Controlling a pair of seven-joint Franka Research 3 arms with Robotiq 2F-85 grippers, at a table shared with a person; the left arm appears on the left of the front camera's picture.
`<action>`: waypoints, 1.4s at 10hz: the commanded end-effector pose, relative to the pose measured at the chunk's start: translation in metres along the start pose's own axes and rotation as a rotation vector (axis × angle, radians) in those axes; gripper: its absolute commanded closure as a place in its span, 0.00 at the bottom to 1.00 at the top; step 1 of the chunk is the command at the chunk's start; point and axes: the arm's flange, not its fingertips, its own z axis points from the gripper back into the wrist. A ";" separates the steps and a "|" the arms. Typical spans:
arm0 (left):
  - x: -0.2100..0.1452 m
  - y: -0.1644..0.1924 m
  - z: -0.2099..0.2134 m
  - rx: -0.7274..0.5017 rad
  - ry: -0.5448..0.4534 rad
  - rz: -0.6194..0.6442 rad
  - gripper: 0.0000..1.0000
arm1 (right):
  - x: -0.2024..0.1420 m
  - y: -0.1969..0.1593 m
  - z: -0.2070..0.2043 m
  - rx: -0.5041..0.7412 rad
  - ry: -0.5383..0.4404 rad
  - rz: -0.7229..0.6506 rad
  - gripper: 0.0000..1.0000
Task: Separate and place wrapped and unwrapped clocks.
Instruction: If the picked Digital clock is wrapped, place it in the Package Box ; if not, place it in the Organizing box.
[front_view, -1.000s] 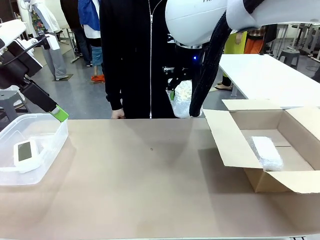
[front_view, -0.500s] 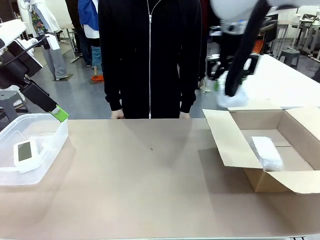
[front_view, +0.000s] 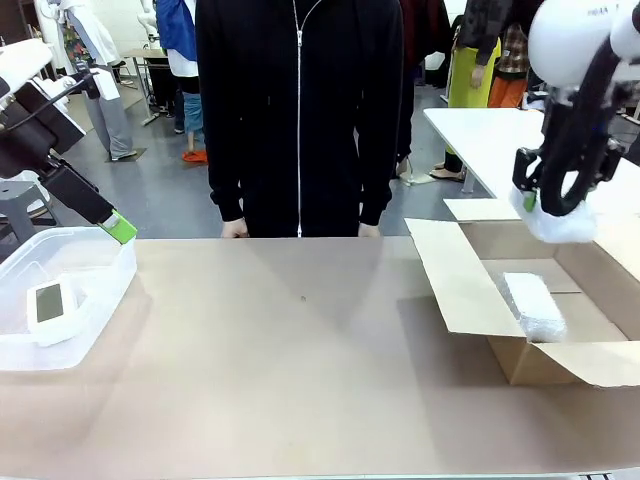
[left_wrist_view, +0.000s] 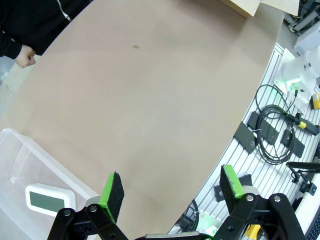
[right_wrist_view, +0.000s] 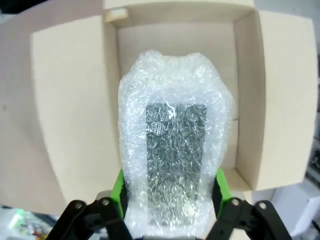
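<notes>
My right gripper (front_view: 546, 204) is shut on a bubble-wrapped clock (front_view: 556, 222), hanging above the open cardboard box (front_view: 470, 285) at the right. In the right wrist view this wrapped bundle (right_wrist_view: 175, 150) shows a dark speckled panel and sits between the green pads (right_wrist_view: 118, 192), with the box's floor (right_wrist_view: 170, 40) below. A second wrapped clock (front_view: 532, 303) lies inside the box. The bare white clock (front_view: 48, 305) with its grey-green screen lies in the clear plastic bin (front_view: 95, 262) at the left. My left gripper (left_wrist_view: 171, 187) is open with nothing in it, above the bin's near side; the bare clock (left_wrist_view: 49, 200) lies below it.
A person in a black zipped jacket (front_view: 298, 110) stands at the far edge, both hands (front_view: 236, 229) resting at the table rim. The box's flap (front_view: 450, 280) folds out toward the table's middle. Cables and brackets (left_wrist_view: 272, 135) lie beyond the table's near edge.
My right arm has swung from the table's far middle to the right with the wrapped clock, which now hangs over the box. The left arm has stayed still.
</notes>
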 end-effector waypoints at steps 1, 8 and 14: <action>0.000 0.000 0.000 -0.004 -0.003 0.003 0.00 | 0.003 -0.017 -0.031 -0.024 0.006 -0.003 0.22; 0.000 0.000 0.000 -0.004 -0.003 0.003 0.00 | 0.005 -0.034 -0.130 -0.029 0.063 0.009 0.22; 0.000 0.000 0.000 -0.004 -0.003 0.003 0.00 | -0.001 -0.034 -0.083 -0.025 0.048 -0.004 0.00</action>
